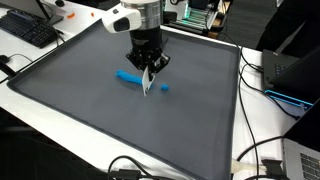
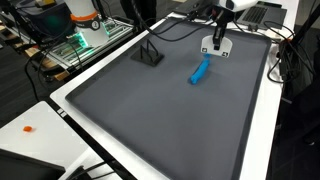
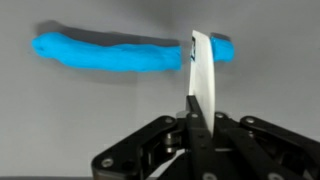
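Here's the black two-fingered gripper (image 3: 192, 122), jaws pinched together on a thin white flat blade (image 3: 201, 75). In the wrist view the blade runs from 6 o'clock up towards 12. Its far edge stands in the gap between the 3 o'clock end of a blue, lumpy, dough-like roll (image 3: 110, 52) and a short, separate blue stub. Whether the edge is touching the mat or just above it, I can't tell.

In an exterior view the roll (image 1: 128, 76) lies on the dark grey mat (image 1: 80, 115), a little towards 12 o'clock from the middle. The gripper (image 1: 148, 66) hangs right over it.

As I read it, the step was to set that edge square across the roll. To do it well, hold the blade upright and go straight down with no sideways drag, because a soft roll will smear or slide along the mat. The clamp has to stay firm too. The blade is thin and looks as if it could flex or twist between the pads, and it already shows a slight lean.

On materials, the roll is matt, uneven and thicker in places, with one end rounded and the other cut flat, and it looks soft. The blade is smooth, stiff-looking and broad, with a small dark mark near its tip. The mat is flat and dull with a fine texture, framed by a white table rim (image 2: 70, 112). A black angled stand (image 2: 150, 54) sits well apart from the roll (image 2: 200, 70), out at 9 o'clock.
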Controlling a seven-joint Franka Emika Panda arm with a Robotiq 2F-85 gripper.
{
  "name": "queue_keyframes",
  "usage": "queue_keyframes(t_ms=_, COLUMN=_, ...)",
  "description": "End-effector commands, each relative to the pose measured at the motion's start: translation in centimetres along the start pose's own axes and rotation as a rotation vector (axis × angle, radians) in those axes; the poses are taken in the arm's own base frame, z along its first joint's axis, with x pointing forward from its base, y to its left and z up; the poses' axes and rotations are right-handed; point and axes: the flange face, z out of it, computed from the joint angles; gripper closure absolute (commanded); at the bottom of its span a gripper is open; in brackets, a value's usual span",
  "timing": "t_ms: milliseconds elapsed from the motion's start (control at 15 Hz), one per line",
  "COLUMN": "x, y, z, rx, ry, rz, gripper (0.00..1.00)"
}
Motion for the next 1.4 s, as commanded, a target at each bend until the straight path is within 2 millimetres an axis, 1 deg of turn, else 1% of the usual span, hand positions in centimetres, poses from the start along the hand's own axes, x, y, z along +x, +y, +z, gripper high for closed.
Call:
queue_keyframes(t_ms=0, x=-0.7, y=1.4, z=-0.2, rx=-0.031, ry=-0.014, rz=-0.020, gripper=0.99)
queue_keyframes(t_ms=467, x=-1.0, y=2.3, z=1.4, rx=-0.055, ry=-0.032, rz=-0.054, gripper=0.99)
queue_keyframes(t_ms=800, x=-1.5, y=2.6, z=3.1, rx=-0.096, ry=-0.063, rz=-0.091, gripper=0.99)
queue_keyframes(t_ms=1333, x=-2.6, y=2.5, z=5.2, rx=-0.098, ry=-0.098, rz=-0.095, gripper=0.99)
